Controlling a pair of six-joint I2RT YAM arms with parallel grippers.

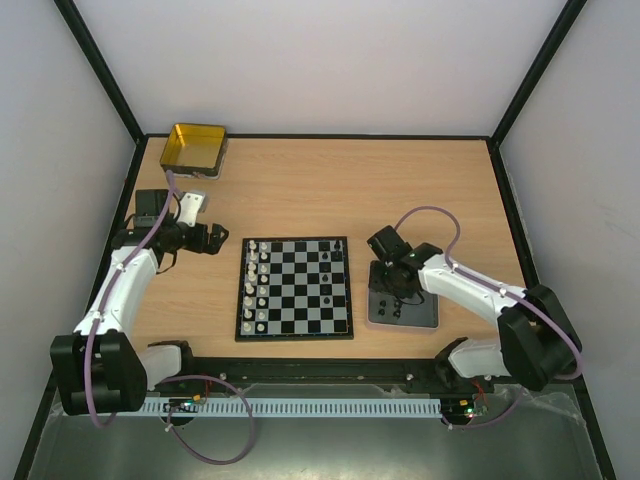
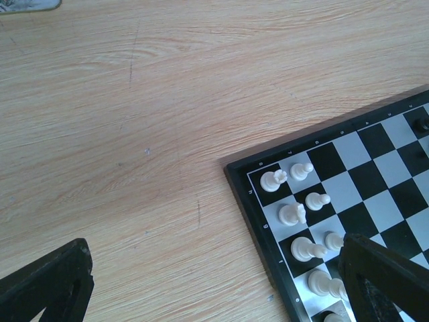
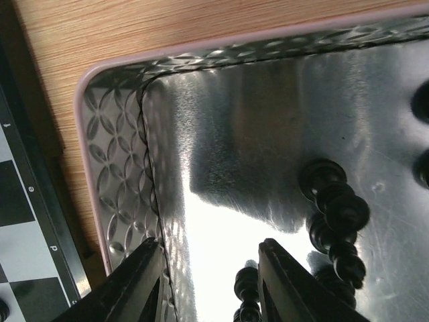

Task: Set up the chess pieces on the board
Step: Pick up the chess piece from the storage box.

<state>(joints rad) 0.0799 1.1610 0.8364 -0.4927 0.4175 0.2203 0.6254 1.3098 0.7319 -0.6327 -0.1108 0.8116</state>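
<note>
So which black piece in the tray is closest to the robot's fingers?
The black piece between the right gripper's parted fingers, at the wrist view's bottom edge; the other pieces cluster outside them, farther along the tray.

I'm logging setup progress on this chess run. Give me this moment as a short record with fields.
chessboard: mid-table, between arms
white pieces: two rows along its left side
black pieces on board: a few, right side
grey tray: right of board, holds loose black pieces
left gripper: open, over bare wood by board's corner
right gripper: closing, low in tray
</note>
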